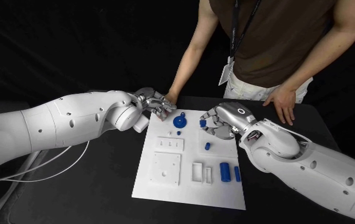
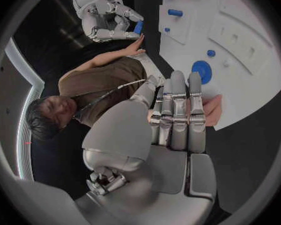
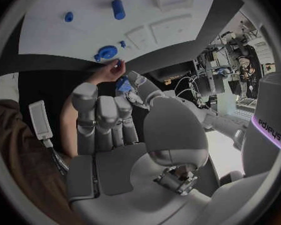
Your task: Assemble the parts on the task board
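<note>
A: Well, nearest on the white task board (image 1: 172, 183) lie two blue cylinders (image 1: 224, 171) beside the white frames; a smaller blue piece (image 1: 208, 145) lies further up.

B: And the right hand (image 1: 219, 123)?

A: It pinches a small blue part (image 1: 202, 123) over the board's far end; the left hand (image 1: 152, 103), fingers pressed together, holds nothing, near the blue disc (image 1: 180, 121); a person's hand (image 1: 171, 100) rests on the black surface (image 1: 96, 183) just behind it.
</note>
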Robot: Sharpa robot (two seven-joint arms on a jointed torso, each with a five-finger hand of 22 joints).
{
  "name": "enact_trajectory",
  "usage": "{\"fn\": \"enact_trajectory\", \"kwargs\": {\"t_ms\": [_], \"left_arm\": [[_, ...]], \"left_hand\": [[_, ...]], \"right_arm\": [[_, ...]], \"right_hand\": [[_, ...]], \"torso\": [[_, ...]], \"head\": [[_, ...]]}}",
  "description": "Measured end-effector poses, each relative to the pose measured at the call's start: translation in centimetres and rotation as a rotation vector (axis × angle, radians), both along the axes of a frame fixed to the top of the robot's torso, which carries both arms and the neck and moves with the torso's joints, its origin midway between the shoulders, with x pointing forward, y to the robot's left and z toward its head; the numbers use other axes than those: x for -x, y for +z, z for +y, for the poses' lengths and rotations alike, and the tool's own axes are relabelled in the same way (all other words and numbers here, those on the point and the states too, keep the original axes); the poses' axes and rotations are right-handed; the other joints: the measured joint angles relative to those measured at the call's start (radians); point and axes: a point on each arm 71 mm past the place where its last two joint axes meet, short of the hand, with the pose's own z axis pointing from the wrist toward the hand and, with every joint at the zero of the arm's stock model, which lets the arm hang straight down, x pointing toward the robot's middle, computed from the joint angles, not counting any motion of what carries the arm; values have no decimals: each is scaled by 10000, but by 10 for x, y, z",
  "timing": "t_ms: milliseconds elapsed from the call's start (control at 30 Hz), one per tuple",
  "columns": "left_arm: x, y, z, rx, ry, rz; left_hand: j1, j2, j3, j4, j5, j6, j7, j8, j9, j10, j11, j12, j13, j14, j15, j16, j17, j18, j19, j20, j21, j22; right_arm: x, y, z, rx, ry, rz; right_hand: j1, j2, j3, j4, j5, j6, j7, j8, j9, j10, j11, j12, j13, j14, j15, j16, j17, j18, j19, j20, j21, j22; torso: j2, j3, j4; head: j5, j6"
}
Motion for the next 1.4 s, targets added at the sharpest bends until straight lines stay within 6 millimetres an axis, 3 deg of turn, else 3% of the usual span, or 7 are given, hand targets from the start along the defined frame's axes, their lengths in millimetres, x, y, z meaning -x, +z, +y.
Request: {"fn": "enact_trajectory", "kwargs": {"t_ms": [167,367,733,867,933,1133,1400], "left_arm": [[4,-2,-6,110,-399,182],[10,-7,-15,206,-956,452],[23,-14,-32,306,-1897,841],[26,-15,-37,382,-2196,916],[27,-15,-39,428,-2338,950],[30,-16,-44,528,-2656,1028],[33,-16,-50,633,-2938,1089]], "left_hand": [[-134,-134,-114,295,-35,0,0,0,-5,1,0,0,0,38,38,0,-19,0,3,3,0,-265],[-485,-485,-389,681,-151,-113,44,0,-8,1,-1,0,0,38,38,-39,-40,0,37,36,0,-553],[-1321,-1558,-848,1613,-191,-319,114,0,-17,-148,149,0,1,-9,158,-221,-106,0,-20,93,0,-990],[-1119,-1957,-1432,2750,-191,-357,152,0,-16,-282,179,0,7,-109,256,-239,-102,-1,-90,162,-32,-1315],[-1002,-2069,-1553,3127,-190,-356,151,0,-16,-282,179,0,7,-179,251,-239,-102,0,-90,162,-31,-1465],[-958,-2063,-1622,3485,-190,-356,151,0,-16,-282,179,0,7,-179,250,-238,-115,-1,-90,162,-31,-1668],[-861,-1966,-1587,3449,-190,-356,151,0,-15,-281,179,0,7,-210,281,-238,-115,0,-90,162,-31,-1755]], "right_arm": [[7,5,0,-338,236,-114],[15,9,3,-631,485,-203],[21,9,6,-798,722,-166],[22,8,6,-806,740,-149],[22,8,7,-810,748,-141],[22,8,8,-819,786,-118],[23,8,9,-809,818,-81]], "right_hand": [[52,-52,-1,0,0,4,-2,-2,0,15,16,0,0,0,0,0,0,1,36,-35,0,0],[53,-54,-1,-1,-1,23,-19,-7,0,17,17,0,-1,0,1,0,-1,0,36,-35,0,-1],[-14,-121,3,89,-9,86,-22,4,1,71,-2,-1,18,0,1,-43,-2,1,36,-34,0,-1],[-27,-135,4,89,-10,99,-33,3,1,72,-2,-1,18,0,1,-43,-2,0,36,-34,0,-1],[-27,-136,4,89,-10,108,-41,3,1,72,-2,-1,18,0,1,-42,-3,0,36,-34,0,-1],[-40,-148,4,89,-7,115,-47,2,1,73,-1,-1,17,0,1,-42,-3,0,36,-33,0,-1],[-40,-149,-25,114,31,125,-56,-2,1,73,0,-1,35,-1,2,-42,-3,2,36,-33,0,0]], "torso": [[-8,5,-12],[-12,5,-10],[-12,-18,6],[-11,-31,14],[-10,-36,19],[-8,-42,25],[-8,-51,27]], "head": [[-14,3],[-81,38],[-185,43],[-220,22],[-227,15],[-258,-3],[-291,-34]]}}
